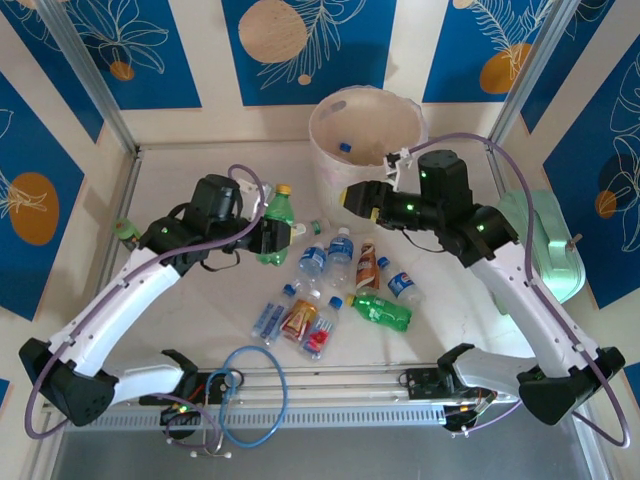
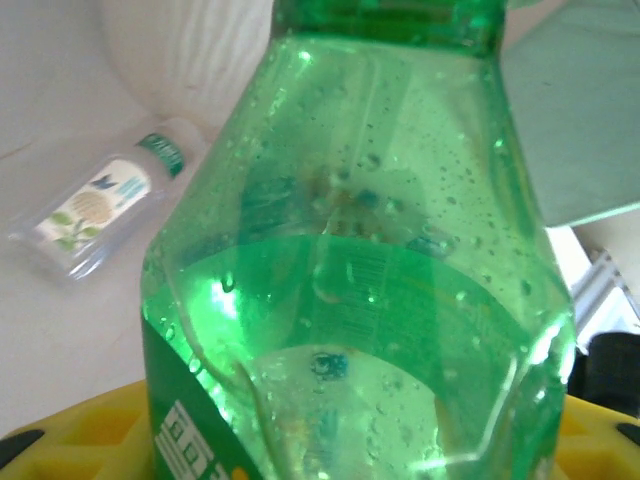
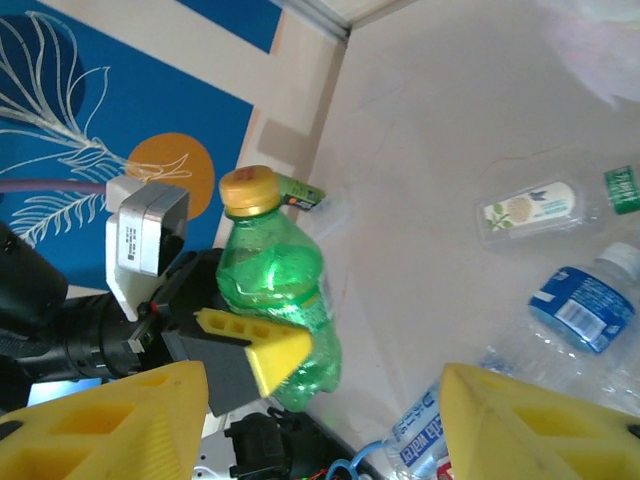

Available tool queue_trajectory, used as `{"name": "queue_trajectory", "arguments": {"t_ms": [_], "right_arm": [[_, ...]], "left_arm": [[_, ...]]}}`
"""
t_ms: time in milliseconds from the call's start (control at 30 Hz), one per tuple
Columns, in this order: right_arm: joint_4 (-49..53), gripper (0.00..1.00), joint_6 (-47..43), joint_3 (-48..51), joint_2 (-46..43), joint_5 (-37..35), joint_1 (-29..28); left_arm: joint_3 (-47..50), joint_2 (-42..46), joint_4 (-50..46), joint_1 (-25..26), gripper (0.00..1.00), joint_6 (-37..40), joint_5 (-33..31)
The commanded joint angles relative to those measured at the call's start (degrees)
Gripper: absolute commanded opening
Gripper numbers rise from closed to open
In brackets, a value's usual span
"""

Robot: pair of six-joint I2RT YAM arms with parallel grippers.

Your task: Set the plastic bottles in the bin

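Looks like a robotics lab test cell to me: two robot arms bolted along the table's near edge, aluminium frame posts, printed blue backdrop panels for walls, loose cables looping up front.

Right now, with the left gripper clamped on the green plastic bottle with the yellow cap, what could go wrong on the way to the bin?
1. The left gripper pinches the green plastic bottle with the yellow cap low on its rounded body, so it might tilt or slip when swung.
2. The right gripper, open, sits beside the pale round bin, roughly on the path; the arms could collide.
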State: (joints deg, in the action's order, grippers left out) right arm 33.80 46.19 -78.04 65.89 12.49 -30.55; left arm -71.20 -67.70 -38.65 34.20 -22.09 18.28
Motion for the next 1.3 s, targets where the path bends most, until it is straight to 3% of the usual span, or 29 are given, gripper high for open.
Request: {"name": "queue_trajectory", "arguments": {"t_ms": [0, 267, 700, 900, 1033, 1167, 1267], "right_arm": [[-2.68, 0.63, 1.24, -2.08, 1.35, 1.69, -2.1], [-3.12, 0.63, -0.44, -5.07, 6.63, -0.72, -7.48], [-0.72, 0.61, -3.28, -8.5, 10.74, -6.4, -8.36], [0.02, 0.53, -3.83, -9.34, 11.7, -6.99, -8.89], [-0.14, 0.39, -3.83, -9.24, 11.76, -6.86, -9.16], [-0.14, 0.28, -4.0, -9.47, 11.56, -7.0, -9.43], [-0.22, 0.24, -4.18, -9.66, 11.22, -7.15, -9.62]], "left_arm": [[-1.93, -0.79, 3.94, 0.87, 0.57, 4.22, 8.12], [-4.66, -3.64, 4.24, 2.41, 0.57, 5.85, 15.18], [-3.62, -2.92, 3.98, 3.33, 0.57, 6.62, 21.28], [-3.6, -3.05, 4.55, 3.33, 0.57, 6.19, 21.59], [-3.56, -3.18, 4.55, 3.27, 0.57, 6.06, 21.06], [-3.11, -3.2, 4.73, 3.33, 0.71, 5.65, 20.28], [-2.64, -3.02, 4.64, 3.33, 0.93, 5.23, 18.21]]}}
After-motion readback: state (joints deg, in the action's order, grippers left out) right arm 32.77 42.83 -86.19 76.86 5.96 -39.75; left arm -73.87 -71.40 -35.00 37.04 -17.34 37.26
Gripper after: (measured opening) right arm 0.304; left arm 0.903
